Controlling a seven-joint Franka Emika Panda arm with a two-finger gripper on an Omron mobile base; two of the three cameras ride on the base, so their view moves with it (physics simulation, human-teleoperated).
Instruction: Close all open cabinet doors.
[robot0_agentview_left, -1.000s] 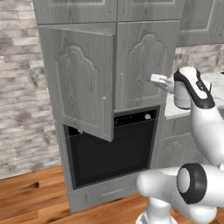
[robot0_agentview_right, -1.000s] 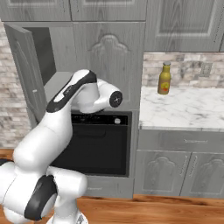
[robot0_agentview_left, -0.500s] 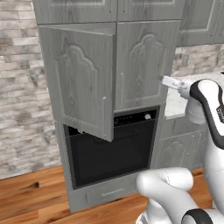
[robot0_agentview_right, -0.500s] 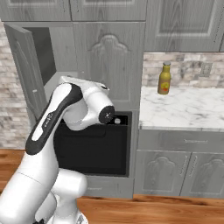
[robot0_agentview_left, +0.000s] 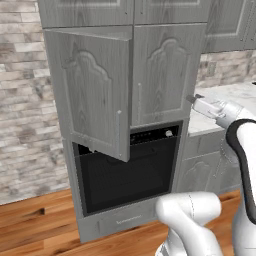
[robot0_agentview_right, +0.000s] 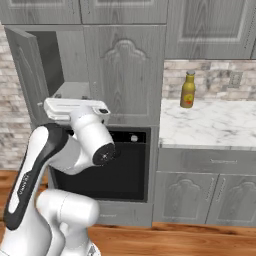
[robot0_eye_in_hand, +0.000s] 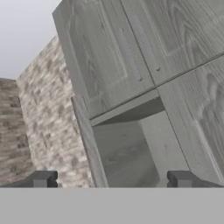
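Grey wood-grain cabinets fill the wall above a black oven (robot0_agentview_left: 127, 175). One door (robot0_agentview_left: 92, 92) hangs open over the oven's left side; its neighbour (robot0_agentview_left: 165, 75) is shut. My gripper (robot0_eye_in_hand: 111, 179) is spread, empty, facing the opening. Next I judge: reach behind the door's free edge and push.

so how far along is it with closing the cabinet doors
Done: the right-hand door above the oven sits flush and shut. In hand: the gripper, fingers spread and empty, hangs in front of the cabinet, touching no door. Left: the left-hand door stands swung wide open, its shelf exposed, so it has yet to be pushed closed.
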